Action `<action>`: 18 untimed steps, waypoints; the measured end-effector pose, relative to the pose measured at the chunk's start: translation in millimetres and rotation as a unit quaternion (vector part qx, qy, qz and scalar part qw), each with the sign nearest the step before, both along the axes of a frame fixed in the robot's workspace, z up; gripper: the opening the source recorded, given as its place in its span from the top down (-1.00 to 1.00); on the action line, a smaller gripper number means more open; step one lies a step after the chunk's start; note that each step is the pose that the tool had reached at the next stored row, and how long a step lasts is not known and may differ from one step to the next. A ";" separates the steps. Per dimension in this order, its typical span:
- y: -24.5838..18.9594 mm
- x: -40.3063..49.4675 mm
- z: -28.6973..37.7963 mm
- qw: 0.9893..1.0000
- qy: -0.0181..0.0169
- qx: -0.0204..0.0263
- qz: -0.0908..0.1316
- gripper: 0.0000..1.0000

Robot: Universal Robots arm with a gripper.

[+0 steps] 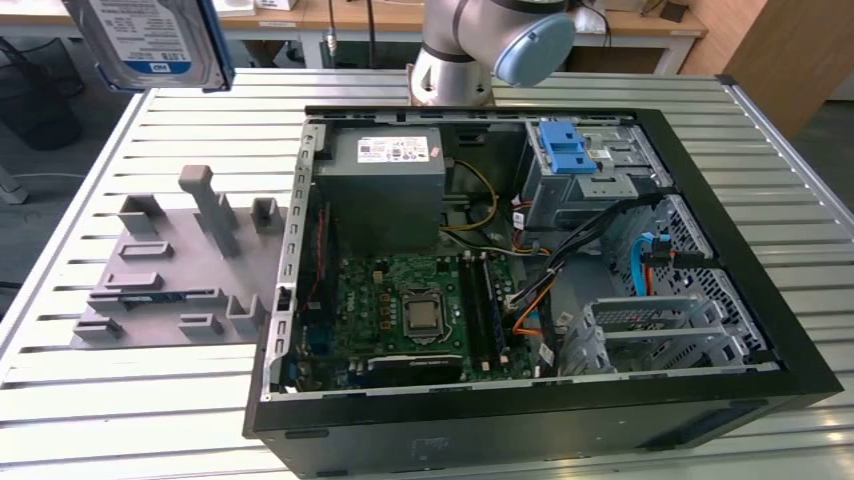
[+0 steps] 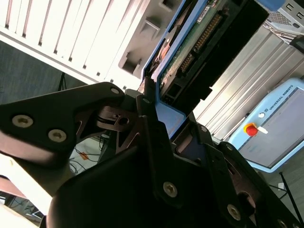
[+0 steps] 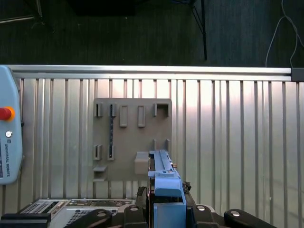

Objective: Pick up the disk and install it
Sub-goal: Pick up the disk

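One disk (image 1: 150,40) hangs high over the surface (image 1: 174,420), clenched by its blue carrier edge in the end effector (image 2: 166,116) and well apart from the computer case (image 1: 534,412), so a slip in that thin edge grip could tilt or drop it onto the fixture plate (image 3: 128,142).
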State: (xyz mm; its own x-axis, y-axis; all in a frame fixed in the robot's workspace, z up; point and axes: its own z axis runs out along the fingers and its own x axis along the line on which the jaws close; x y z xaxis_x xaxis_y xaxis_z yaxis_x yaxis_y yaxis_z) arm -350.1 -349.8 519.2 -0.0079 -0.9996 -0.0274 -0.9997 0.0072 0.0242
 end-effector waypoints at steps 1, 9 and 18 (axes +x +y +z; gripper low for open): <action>0.0 0.7 0.0 1.000 0.000 0.000 0.000 0.27; 0.0 3.7 -0.3 1.000 0.000 0.000 0.000 0.27; 0.0 12.1 -0.4 1.000 0.000 0.000 0.000 0.27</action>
State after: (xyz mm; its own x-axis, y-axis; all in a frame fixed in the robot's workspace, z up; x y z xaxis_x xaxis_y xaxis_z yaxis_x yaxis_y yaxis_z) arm -338.0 -349.9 518.7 -0.0079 -0.9996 -0.0274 -0.9997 0.0073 0.0243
